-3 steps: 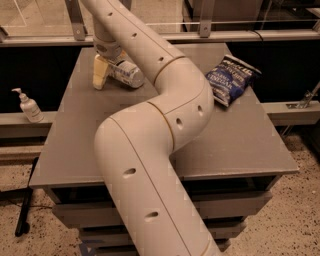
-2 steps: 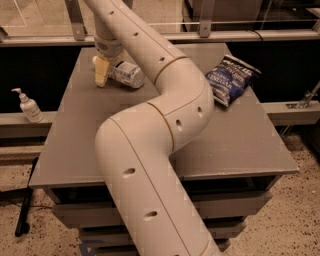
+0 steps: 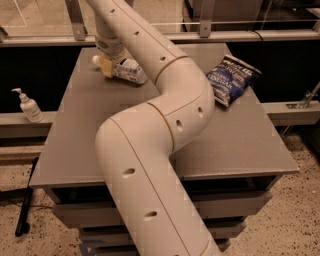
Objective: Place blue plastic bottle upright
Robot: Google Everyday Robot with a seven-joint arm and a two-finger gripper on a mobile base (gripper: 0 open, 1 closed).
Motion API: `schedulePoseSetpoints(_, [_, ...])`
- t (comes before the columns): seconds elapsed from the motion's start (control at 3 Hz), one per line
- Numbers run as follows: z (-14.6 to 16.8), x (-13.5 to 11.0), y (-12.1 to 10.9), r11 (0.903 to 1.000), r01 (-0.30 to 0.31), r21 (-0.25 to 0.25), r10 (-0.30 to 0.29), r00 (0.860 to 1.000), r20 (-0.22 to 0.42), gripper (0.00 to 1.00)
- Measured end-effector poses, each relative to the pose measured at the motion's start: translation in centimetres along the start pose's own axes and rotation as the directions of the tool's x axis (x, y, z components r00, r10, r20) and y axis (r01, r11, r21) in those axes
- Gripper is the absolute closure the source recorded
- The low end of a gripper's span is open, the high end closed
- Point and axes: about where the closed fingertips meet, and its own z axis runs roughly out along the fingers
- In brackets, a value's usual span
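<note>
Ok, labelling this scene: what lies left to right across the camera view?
White pump bottle → blue plastic bottle, lying on the table → dark blue chip bag. The gripper overlaps the bottle's cap end, so it is left unordered.

Grey table (image 3: 75, 140), speckled floor (image 3: 300, 215), low grey ledge (image 3: 287, 107) alongside, glass panels (image 3: 40, 15) and metal posts (image 3: 75, 20) behind, warm dim light

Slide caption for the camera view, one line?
Gripper at the blue plastic bottle, which lies on its side on the table; chip bag lies apart.
</note>
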Motion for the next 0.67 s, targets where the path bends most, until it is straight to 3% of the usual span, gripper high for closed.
schedulePoseSetpoints(0.33, [-4.9, 0.1, -1.2, 0.9988, -0.042, 0.025, 0.039, 0.992, 0.118, 1.0])
schedulePoseSetpoints(0.67, [-12.6, 1.3, -2.4, 0.9902, -0.127, 0.058, 0.104, 0.95, 0.296, 1.0])
